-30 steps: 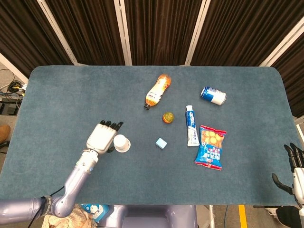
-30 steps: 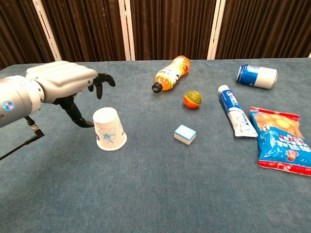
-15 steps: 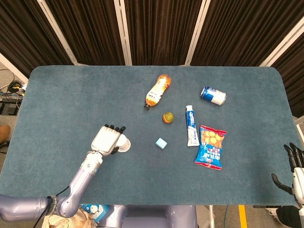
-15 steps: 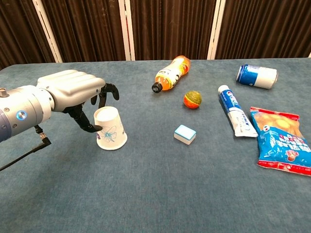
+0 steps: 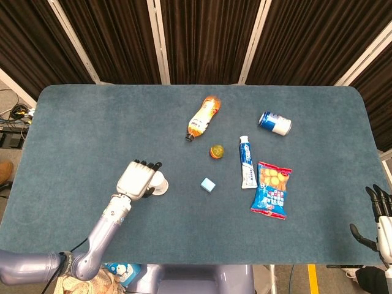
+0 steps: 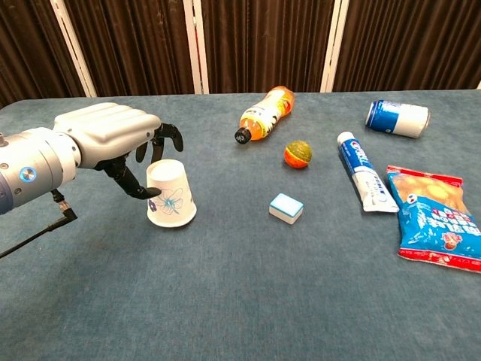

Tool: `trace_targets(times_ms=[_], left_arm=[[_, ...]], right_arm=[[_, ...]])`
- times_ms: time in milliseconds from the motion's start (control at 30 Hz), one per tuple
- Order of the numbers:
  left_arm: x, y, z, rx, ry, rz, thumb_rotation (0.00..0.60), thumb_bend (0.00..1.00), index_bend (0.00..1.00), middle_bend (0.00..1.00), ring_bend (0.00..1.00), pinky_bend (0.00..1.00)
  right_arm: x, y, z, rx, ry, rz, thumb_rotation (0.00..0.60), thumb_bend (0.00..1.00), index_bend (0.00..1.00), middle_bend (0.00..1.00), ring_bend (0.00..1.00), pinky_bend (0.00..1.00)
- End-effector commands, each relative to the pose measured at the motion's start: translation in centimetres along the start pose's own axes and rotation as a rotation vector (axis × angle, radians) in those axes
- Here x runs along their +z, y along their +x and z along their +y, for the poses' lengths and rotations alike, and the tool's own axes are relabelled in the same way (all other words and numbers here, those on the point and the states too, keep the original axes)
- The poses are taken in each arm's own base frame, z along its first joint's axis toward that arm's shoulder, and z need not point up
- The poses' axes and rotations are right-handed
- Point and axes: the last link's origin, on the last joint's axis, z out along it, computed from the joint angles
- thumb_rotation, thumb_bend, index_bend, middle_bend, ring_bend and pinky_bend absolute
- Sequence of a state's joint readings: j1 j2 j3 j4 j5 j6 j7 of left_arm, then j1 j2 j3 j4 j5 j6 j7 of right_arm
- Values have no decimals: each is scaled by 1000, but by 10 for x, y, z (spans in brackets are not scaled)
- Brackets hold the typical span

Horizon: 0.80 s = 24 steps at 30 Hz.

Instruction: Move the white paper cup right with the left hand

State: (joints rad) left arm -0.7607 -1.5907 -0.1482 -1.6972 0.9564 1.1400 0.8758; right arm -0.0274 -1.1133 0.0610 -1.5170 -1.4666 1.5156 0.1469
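The white paper cup point(image 6: 171, 197) is held upside down just above the blue table point(image 6: 248, 301), left of centre, leaning slightly. My left hand point(image 6: 113, 137) wraps it from the left. The thumb presses the cup's near-left side and the fingers point(image 6: 168, 135) curl over its far side. From above, the left hand point(image 5: 137, 179) covers the left part of the cup point(image 5: 160, 184). My right hand point(image 5: 381, 219) hangs past the table's right front corner, fingers apart, holding nothing.
Right of the cup lie a small blue block point(image 6: 286, 208), an orange ball point(image 6: 297, 154), a toothpaste tube point(image 6: 361, 179) and a snack bag point(image 6: 434, 218). An orange bottle point(image 6: 263, 113) and a blue can point(image 6: 397, 117) lie further back.
The left hand moved in from the left and closed around the cup. The cup now leans a little. The right hand stayed still.
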Motion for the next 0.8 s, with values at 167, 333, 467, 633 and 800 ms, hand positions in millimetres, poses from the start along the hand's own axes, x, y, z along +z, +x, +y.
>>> trace_targets(times_ms=[167, 333, 467, 633, 800], left_arm=[[1, 9, 5, -17, -22, 36, 600, 281, 236, 422, 423, 469], [7, 21, 14, -31, -45, 86, 600, 281, 234, 421, 423, 469], [13, 29, 26, -51, -67, 121, 600, 281, 233, 421, 423, 469], [21, 34, 44, -67, -96, 148, 600, 281, 233, 421, 423, 469], [34, 38, 66, -46, -124, 161, 600, 280, 232, 421, 423, 469]], right_arm=[[0, 0, 0, 0, 0, -1, 600, 306, 0, 0, 0, 34], [0, 0, 0, 1, -2, -2, 600, 306, 0, 0, 0, 36], [1, 0, 0, 4, -1, -3, 600, 305, 0, 0, 0, 35], [0, 0, 0, 7, 1, -4, 600, 306, 0, 0, 0, 35], [-1, -1, 0, 12, 0, -13, 600, 305, 0, 0, 0, 35]])
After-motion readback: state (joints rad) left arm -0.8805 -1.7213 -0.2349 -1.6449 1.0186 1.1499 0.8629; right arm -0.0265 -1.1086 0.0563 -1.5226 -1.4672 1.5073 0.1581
